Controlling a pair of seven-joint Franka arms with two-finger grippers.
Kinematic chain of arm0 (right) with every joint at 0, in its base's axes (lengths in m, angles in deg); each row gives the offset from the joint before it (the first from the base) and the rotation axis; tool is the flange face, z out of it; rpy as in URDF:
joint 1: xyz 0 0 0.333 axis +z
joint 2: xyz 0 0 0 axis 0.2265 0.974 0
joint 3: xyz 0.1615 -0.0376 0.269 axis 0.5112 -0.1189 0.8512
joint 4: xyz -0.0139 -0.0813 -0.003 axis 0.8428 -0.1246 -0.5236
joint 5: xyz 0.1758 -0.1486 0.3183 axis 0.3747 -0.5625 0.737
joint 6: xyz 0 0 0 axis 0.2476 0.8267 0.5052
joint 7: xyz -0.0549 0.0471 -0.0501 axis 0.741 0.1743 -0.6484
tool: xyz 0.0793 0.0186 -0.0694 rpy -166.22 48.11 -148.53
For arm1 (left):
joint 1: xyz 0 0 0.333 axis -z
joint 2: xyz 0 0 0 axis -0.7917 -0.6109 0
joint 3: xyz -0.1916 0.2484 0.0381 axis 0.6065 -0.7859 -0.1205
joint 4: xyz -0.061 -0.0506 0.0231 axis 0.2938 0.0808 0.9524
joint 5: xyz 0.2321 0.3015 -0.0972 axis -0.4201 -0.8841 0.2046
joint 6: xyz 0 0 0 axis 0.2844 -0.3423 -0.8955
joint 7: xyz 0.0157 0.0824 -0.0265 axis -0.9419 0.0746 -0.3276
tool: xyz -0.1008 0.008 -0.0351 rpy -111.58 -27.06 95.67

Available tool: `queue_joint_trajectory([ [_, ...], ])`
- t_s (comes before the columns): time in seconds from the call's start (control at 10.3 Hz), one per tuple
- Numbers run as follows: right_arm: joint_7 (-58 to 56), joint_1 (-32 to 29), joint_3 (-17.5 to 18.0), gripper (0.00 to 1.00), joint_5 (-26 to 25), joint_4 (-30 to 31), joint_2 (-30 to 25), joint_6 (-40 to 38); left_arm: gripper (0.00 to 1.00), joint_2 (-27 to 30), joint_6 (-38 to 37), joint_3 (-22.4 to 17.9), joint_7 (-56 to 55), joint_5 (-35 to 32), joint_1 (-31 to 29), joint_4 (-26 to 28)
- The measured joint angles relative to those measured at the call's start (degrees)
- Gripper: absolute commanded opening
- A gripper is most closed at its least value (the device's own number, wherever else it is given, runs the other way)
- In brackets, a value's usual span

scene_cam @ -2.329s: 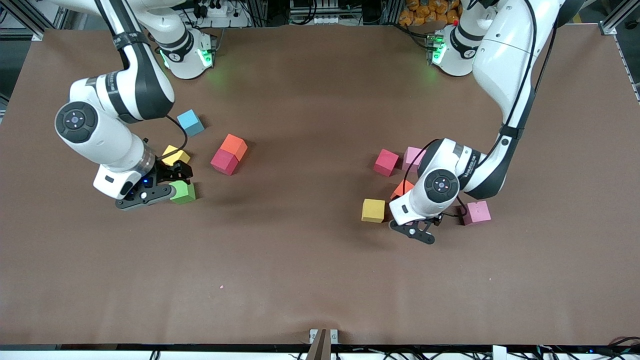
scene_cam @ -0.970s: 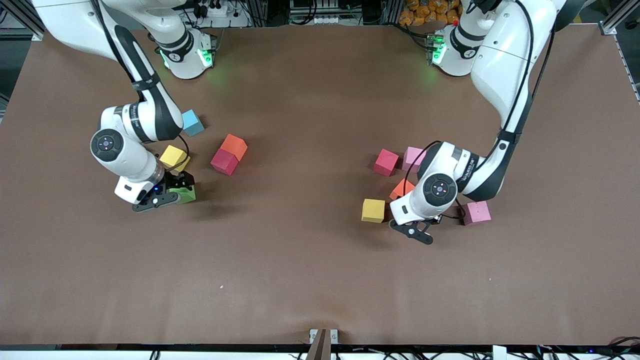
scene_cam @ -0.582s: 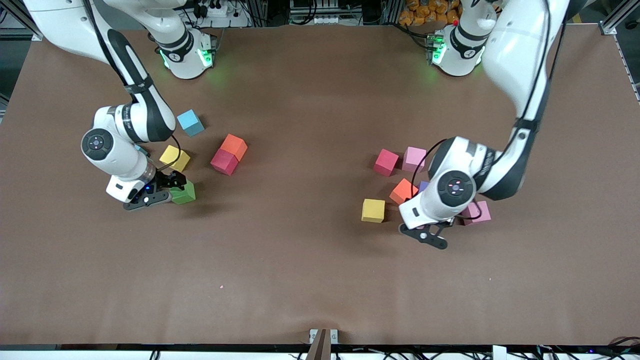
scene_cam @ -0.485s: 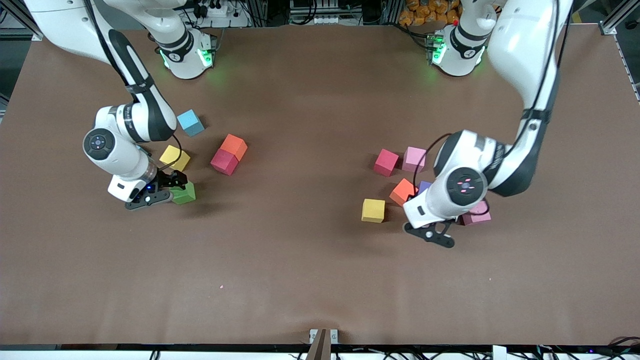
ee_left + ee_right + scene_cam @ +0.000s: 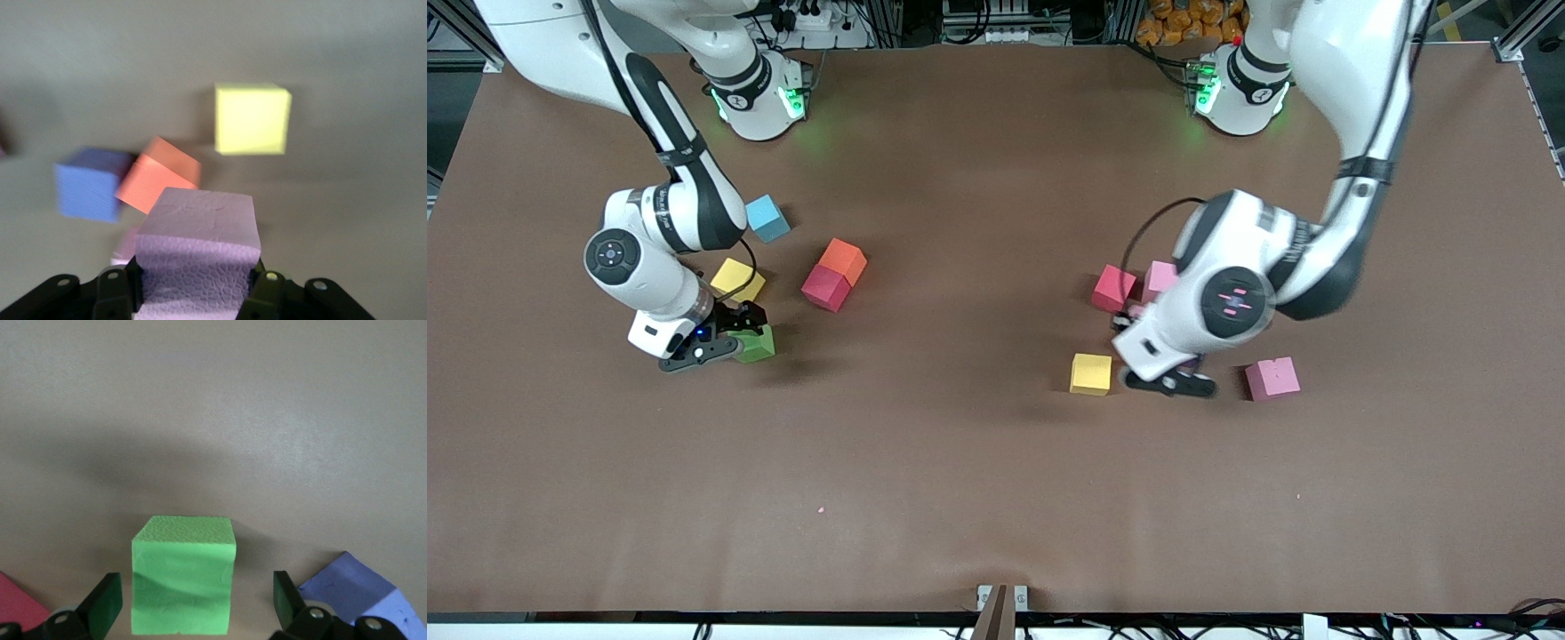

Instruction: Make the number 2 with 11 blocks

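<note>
Brown table point(image 5: 978, 480) under everything, both arms reaching down onto it from their bases. Right gripper point(image 5: 197, 603) low at the green cube point(image 5: 183, 583), jaws wide, one finger on either side and a gap showing on each (no contact visible). Left gripper point(image 5: 197, 287) over the table between a yellow cube point(image 5: 1091, 373) and a pink cube point(image 5: 1272, 378), clamped tight on a lilac-purple cube point(image 5: 200, 227). Above and to the left of that held cube in the left wrist view, an orange cube point(image 5: 159, 177) touching a blue-violet cube point(image 5: 87, 183). Blocks scattered in two loose groups. Toward the left arm's end, a red cube point(image 5: 1114, 288) beside a second pink cube point(image 5: 1160, 277). Toward the right arm's end, another orange cube point(image 5: 843, 260) touching another red cube point(image 5: 825, 288), a second yellow cube point(image 5: 736, 279) just beside the green one, and a light-blue cube point(image 5: 767, 218) nearer the bases.
</note>
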Motion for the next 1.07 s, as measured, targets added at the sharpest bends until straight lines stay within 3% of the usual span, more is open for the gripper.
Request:
queue_joint_trajectory([
  [0.29, 0.0, 0.4, 0.1, 1.00, 0.0, 1.8, 2.1, 5.6, 0.00, 0.0, 0.0, 1.4, -4.4, 0.0, 5.1, 2.6],
  [0.58, -0.1, 0.4, 0.1, 0.98, 0.0, 2.0, 3.4, 6.2, 0.00, 1.7, 0.4, 7.0, -15.3, 0.0, 5.2, 6.6],
  [0.78, -0.1, 0.4, 0.1, 0.77, 0.0, 2.1, 3.8, 6.6, 0.00, 3.3, 0.5, 9.4, -19.8, 1.2, 5.1, 9.8],
  [0.87, -0.1, 0.4, 0.0, 0.53, 0.0, 2.1, 4.0, 6.8, 0.00, 3.9, 1.9, 10.1, -21.3, 1.7, 5.1, 12.4],
  [0.97, -0.1, 0.4, 0.1, 0.43, 0.0, 2.1, 4.1, 6.9, 0.00, 4.3, 5.3, 11.1, -23.8, 1.9, 5.1, 15.6],
  [1.07, -0.1, 0.4, 0.1, 0.43, 0.0, 2.0, 4.1, 6.9, 0.00, 4.4, 9.8, 12.4, -27.1, 1.9, 5.2, 18.6],
])
